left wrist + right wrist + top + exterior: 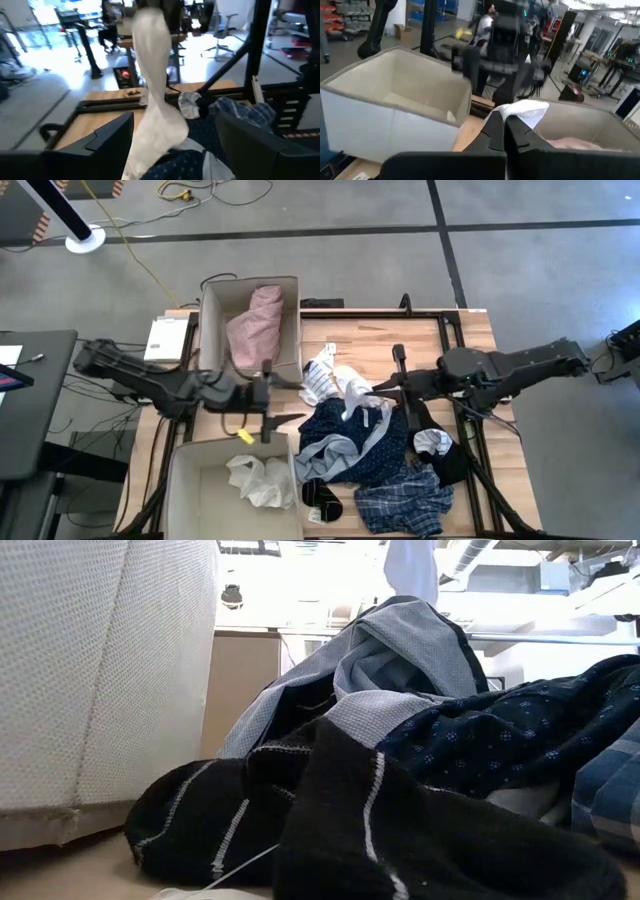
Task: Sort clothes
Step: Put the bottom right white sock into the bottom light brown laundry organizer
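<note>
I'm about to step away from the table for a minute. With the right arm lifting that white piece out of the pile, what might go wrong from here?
The right pincer pinches only an edge of the white garment, so it may slip out. The garment's lower end hangs into the pile and may drag other clothes along. The open left pincer is moving close by, between the two boxes, so the arms may bump.

A white garment (157,100) hangs in front of the left end effector's (172,145) spread fingers, above navy dotted cloth (185,162).
</note>
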Robot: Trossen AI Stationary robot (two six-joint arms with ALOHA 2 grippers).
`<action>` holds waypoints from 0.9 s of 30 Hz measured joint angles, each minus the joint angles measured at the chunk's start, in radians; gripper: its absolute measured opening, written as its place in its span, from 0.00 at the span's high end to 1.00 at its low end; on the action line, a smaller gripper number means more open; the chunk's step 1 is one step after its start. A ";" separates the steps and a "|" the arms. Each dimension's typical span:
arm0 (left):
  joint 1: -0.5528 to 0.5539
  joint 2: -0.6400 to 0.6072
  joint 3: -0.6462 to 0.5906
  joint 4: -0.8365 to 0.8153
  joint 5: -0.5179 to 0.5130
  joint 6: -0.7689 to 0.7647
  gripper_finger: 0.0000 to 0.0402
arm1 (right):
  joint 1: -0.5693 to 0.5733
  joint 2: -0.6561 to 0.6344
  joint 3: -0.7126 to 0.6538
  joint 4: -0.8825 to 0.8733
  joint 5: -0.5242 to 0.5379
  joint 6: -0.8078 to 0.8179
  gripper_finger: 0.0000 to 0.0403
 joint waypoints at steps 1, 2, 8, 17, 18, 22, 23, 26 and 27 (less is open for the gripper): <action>0.018 0.022 0.000 0.023 0.026 -0.004 0.31 | 0.004 0.000 0.008 -0.008 0.000 -0.004 1.00; 0.033 0.045 0.000 0.049 0.038 -0.005 0.31 | 0.008 0.003 0.015 -0.014 0.000 -0.010 1.00; 0.095 0.176 0.000 0.254 0.115 -0.029 0.31 | 0.017 0.034 0.072 -0.013 0.001 -0.045 1.00; 0.156 0.338 0.028 0.360 0.236 -0.117 0.31 | 0.022 0.056 0.117 -0.035 0.002 -0.082 1.00; 0.161 0.353 0.034 0.364 0.258 -0.119 0.31 | 0.021 0.056 0.117 -0.039 0.002 -0.082 1.00; 0.165 0.405 0.074 0.382 0.305 -0.118 0.33 | 0.021 0.057 0.117 -0.040 0.002 -0.085 1.00; 0.164 0.412 0.081 0.377 0.305 -0.114 0.35 | 0.021 0.057 0.117 -0.040 0.002 -0.084 1.00; 0.164 0.428 0.095 0.350 0.286 -0.097 0.46 | 0.021 0.057 0.117 -0.042 0.002 -0.084 1.00; 0.164 0.428 0.095 0.337 0.277 -0.089 0.51 | 0.023 0.057 0.117 -0.041 0.002 -0.085 1.00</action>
